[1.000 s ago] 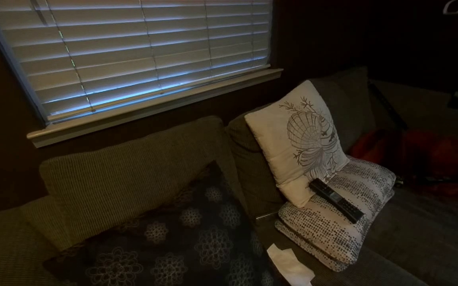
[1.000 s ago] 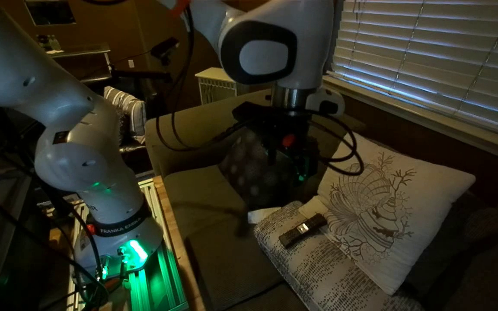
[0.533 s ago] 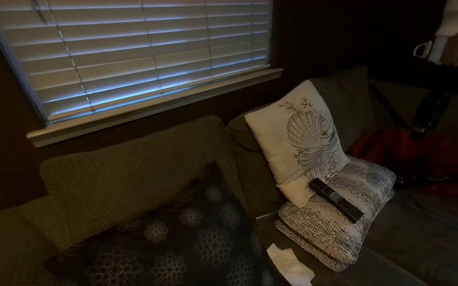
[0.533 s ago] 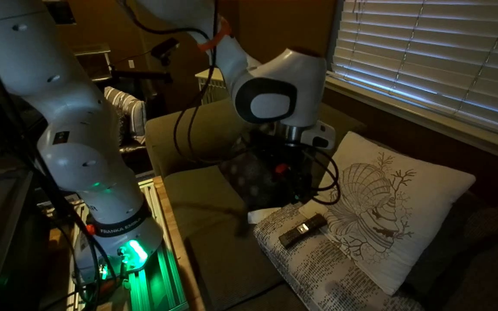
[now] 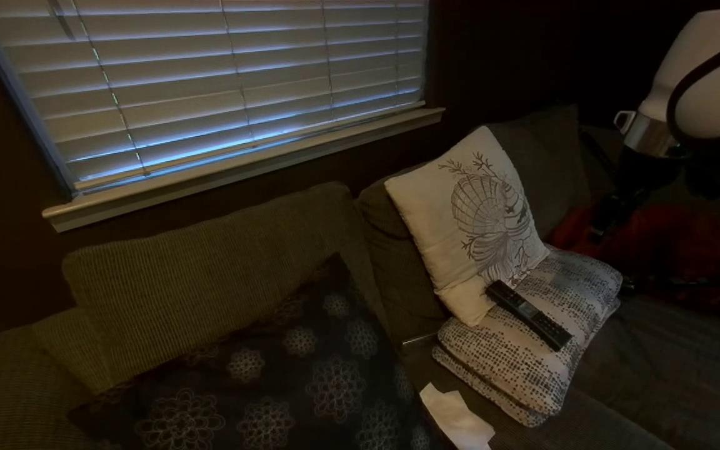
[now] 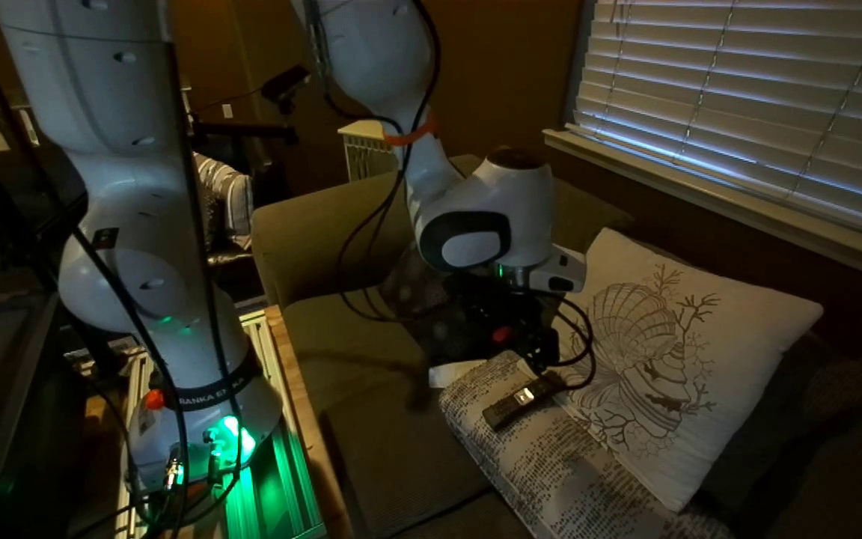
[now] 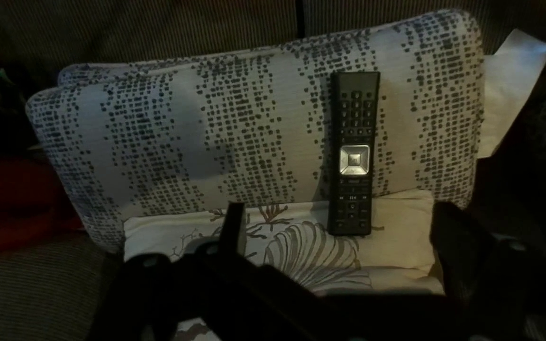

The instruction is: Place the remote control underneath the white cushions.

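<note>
Laid across the speckled cushion point(image 7: 254, 128) and shell-print cushion point(image 7: 308, 248), the remote control point(image 7: 354, 137) is seen at twelve o'clock from the wide-parted gripper point(image 7: 339, 209) in the wrist view; its long edges should be evenly straddled.

"What carries everything?"
"A couch point(image 5: 210, 265). The speckled cushion point(image 5: 510, 351) and dark cushion point(image 5: 285, 381) rest on it, white paper point(image 5: 457, 420) between them."
"And the red thing point(image 5: 682, 247)?"
"On the couch too, I think; it's dim."

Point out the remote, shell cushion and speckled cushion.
Remote point(image 7: 354, 159): wrist view, on its silver button.
Shell cushion point(image 5: 476, 214): an exterior view, on the printed shell.
Speckled cushion point(image 7: 259, 130): wrist view, on its upper face.
</note>
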